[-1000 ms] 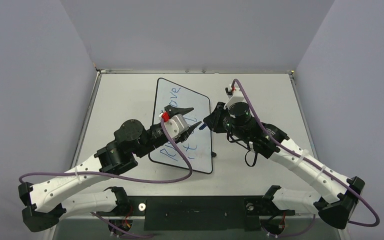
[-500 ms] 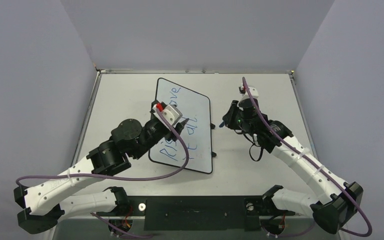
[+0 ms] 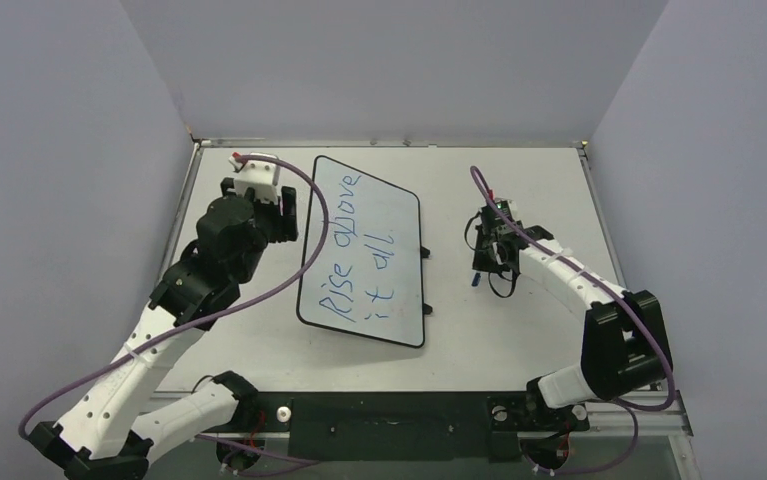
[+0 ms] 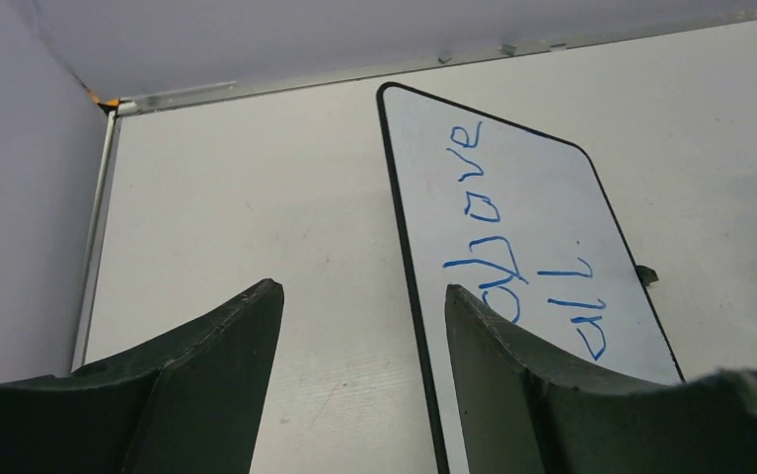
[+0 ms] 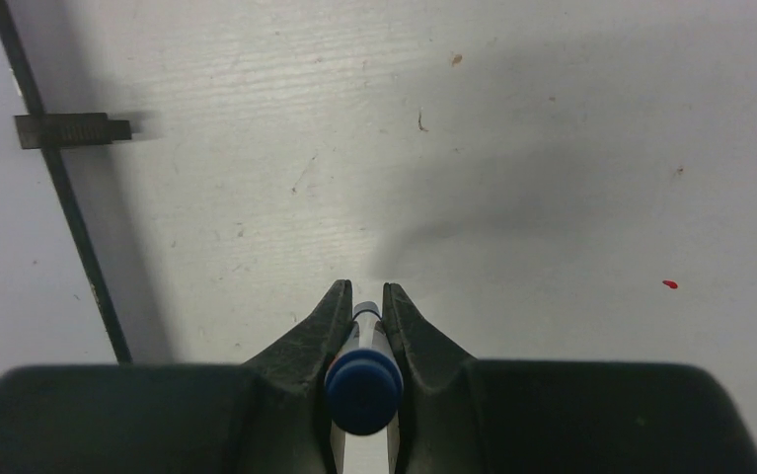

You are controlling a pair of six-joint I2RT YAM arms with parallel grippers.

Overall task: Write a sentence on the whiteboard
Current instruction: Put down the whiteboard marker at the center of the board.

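Observation:
The whiteboard (image 3: 404, 215) lies flat on the table, slightly skewed. On it is the sentence (image 3: 351, 250) in blue handwriting, "Rise above it all", in two lines. In the left wrist view the whiteboard (image 4: 532, 163) shows "above" and "all" of the sentence (image 4: 483, 202). My left gripper (image 3: 284, 208) hovers by the board's far left edge, open and empty, and the left gripper (image 4: 364, 291) is clear of the black frame. My right gripper (image 5: 366, 289) is shut on a blue-capped marker (image 5: 362, 383), tip pointing down at the table right of the board. From above, the right gripper (image 3: 479, 268) sits over the marker (image 3: 475, 281).
A small black foot (image 5: 63, 128) sticks out from the whiteboard frame (image 5: 73, 232) left of the marker. Grey walls enclose the table on three sides, with a metal rim (image 3: 389, 143) along the back. Purple cables loop off both arms.
My left arm has swung off the board toward the far left and its jaws have widened. My right arm has carried the marker away from the board and lowered it toward the table.

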